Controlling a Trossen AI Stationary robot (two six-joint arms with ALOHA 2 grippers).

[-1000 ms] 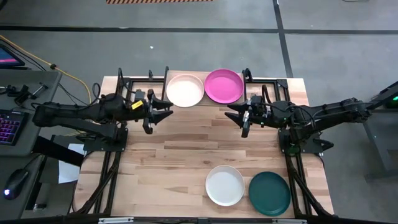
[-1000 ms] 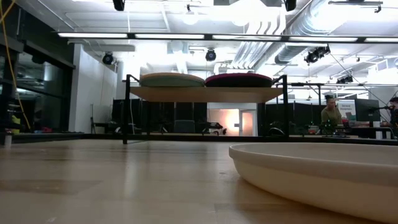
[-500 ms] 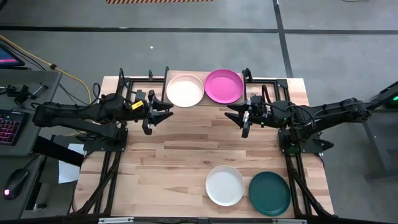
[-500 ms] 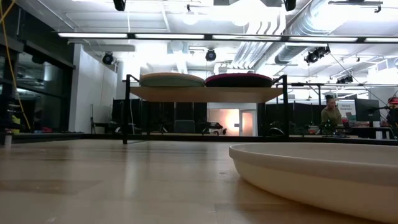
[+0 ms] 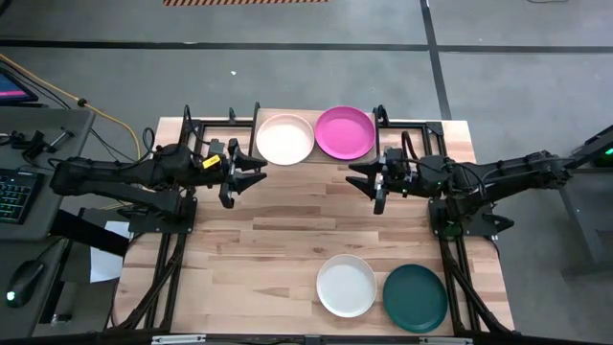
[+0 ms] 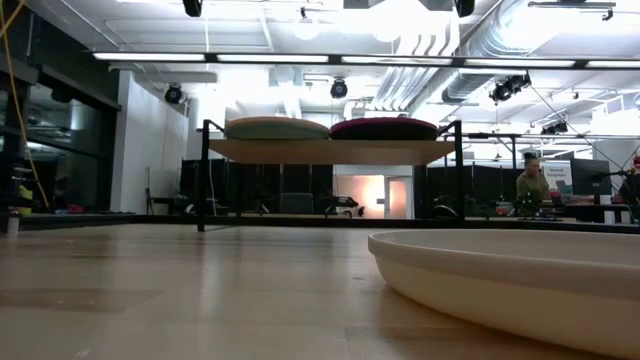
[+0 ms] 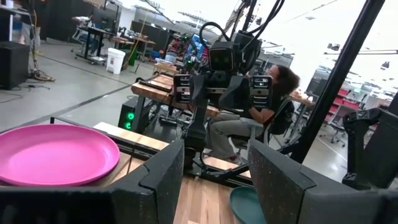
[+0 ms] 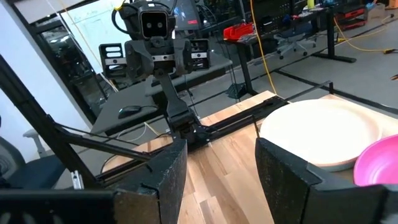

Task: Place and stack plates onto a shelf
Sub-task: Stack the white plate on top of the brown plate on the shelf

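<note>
The shelf (image 5: 316, 120) stands at the table's far edge, on thin black legs (image 6: 205, 175). On its board lie a pale peach plate (image 5: 284, 139) on the left and a magenta pink plate (image 5: 345, 132) on the right, bottoms down. A white plate (image 5: 347, 286) and a dark teal plate (image 5: 416, 297) lie flat side by side near the table's near edge. My left gripper (image 5: 251, 175) is open and empty above the table, just nearer than the shelf's left end. My right gripper (image 5: 364, 179) is open and empty nearer than the shelf's right end. The two grippers face each other.
Bare wooden tabletop (image 5: 287, 230) lies between the shelf and the two near plates. In the low view the white plate's rim (image 6: 510, 280) fills the right foreground. A desk with a keyboard (image 5: 14, 192) stands left of the table. A person (image 7: 273, 93) sits beyond the table.
</note>
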